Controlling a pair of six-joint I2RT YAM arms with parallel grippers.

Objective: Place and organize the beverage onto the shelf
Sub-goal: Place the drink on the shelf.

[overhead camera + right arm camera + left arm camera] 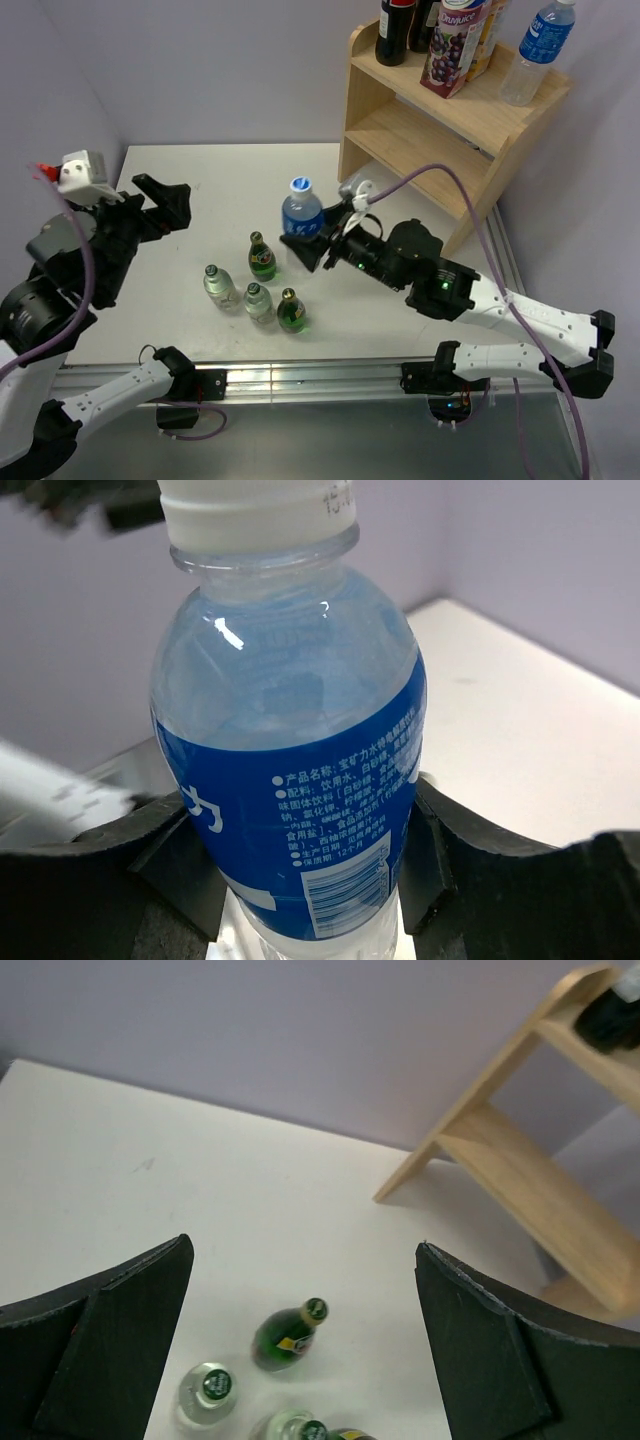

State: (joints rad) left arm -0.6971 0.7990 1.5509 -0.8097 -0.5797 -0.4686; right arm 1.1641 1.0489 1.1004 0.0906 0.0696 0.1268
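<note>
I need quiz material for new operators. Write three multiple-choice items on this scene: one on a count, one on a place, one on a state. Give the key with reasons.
1. How many small bottles stand on the table?
A two
B four
C seven

2. Where is the juice carton in relation to the shelf?
A on its top tier
B on its lower tier
C on the table beside it

3. The right gripper is:
A open and empty
B shut on the blue-labelled water bottle
C shut on a green bottle

Key: 1 B, the top view shows four caps clustered together. 2 A, the carton stands on the uppermost board. 3 B, the right wrist view shows a finger pressed against each side of the bottle.
</note>
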